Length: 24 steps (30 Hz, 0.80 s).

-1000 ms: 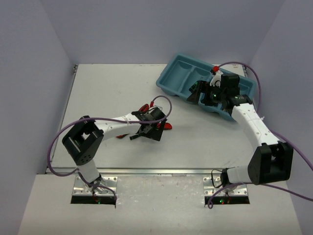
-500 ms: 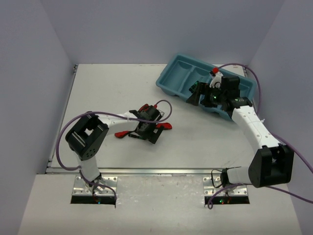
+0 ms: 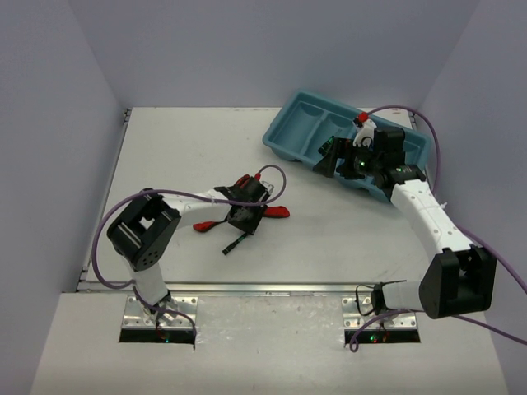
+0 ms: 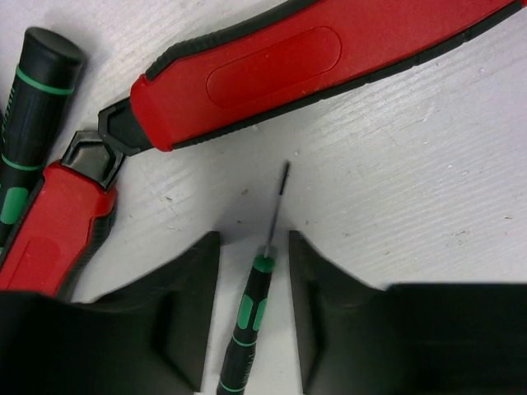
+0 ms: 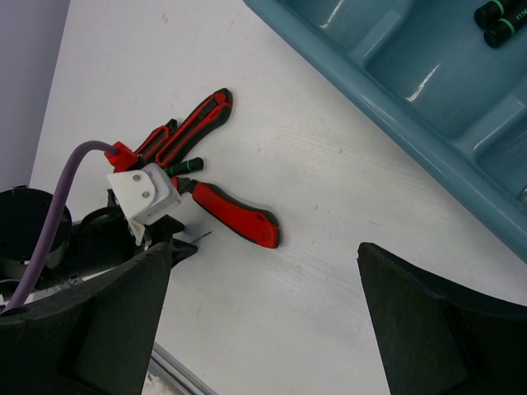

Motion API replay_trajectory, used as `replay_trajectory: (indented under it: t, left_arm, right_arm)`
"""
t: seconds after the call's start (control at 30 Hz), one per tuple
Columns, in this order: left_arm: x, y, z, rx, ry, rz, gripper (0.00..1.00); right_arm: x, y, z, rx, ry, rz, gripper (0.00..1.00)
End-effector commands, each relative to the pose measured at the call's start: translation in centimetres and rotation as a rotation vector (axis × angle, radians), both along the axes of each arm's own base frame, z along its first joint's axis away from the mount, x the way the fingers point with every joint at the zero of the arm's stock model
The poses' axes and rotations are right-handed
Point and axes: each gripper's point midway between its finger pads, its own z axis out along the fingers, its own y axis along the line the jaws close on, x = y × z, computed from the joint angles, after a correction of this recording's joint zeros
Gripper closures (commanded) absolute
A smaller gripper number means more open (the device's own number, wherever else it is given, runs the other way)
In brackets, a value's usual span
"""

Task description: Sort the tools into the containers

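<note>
At table [image 3: 181, 156] centre: left claw [image 4: 254, 243] pitched down, parted, astride screwdriver [image 4: 251, 309]; right claw [image 5: 265, 255] spread wide by tray [image 5: 412, 156].

I work over a white table [image 3: 181, 148], pale lilac walls [image 3: 272, 49] around it, a metal strip [image 3: 288, 288] edging its near side.

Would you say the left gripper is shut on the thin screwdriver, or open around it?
Open: the left gripper straddles the screwdriver, with a gap showing on each side of it.
</note>
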Motion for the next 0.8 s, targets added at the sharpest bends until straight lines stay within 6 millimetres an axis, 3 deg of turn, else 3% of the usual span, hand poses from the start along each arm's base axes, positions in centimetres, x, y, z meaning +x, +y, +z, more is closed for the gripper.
replay_trajectory:
  t: [0.0, 0.13, 0.3, 0.33, 0.43, 0.53, 0.63, 0.77]
  left_arm:
    - [-4.0, 0.9, -2.7, 0.020, 0.141, 0.018, 0.75]
    - [-4.5, 1.1, -3.7, 0.044, 0.173, 0.031, 0.88]
    - [-4.4, 1.4, -4.2, 0.069, 0.176, 0.064, 0.87]
    - [-4.2, 1.4, -4.1, 0.070, 0.170, 0.070, 0.82]
    - [-3.6, 1.6, -3.4, 0.087, 0.145, 0.094, 0.54]
    - [-2.9, 2.2, -2.1, 0.115, 0.098, 0.128, 0.37]
    - [-2.7, 2.8, -0.8, 0.125, 0.072, 0.148, 0.29]
    - [-3.8, 3.4, 0.6, 0.131, 0.095, 0.147, 0.29]
  right_arm:
    - [0.0, 0.7, 2.0, 0.019, -0.089, 0.038, 0.07]
    - [-0.1, 0.7, 2.0, 0.017, -0.090, 0.038, 0.07]
    - [-0.1, 0.8, 2.0, 0.016, -0.090, 0.041, 0.07]
    - [-0.2, 0.8, 1.9, 0.016, -0.088, 0.041, 0.07]
    - [-0.2, 0.9, 2.0, 0.016, -0.089, 0.044, 0.07]
    - [-0.2, 0.8, 1.8, 0.012, -0.086, 0.043, 0.07]
    - [-0.2, 1.0, 1.9, 0.012, -0.086, 0.045, 0.07]
    - [-0.2, 1.0, 1.9, 0.010, -0.087, 0.047, 0.07]
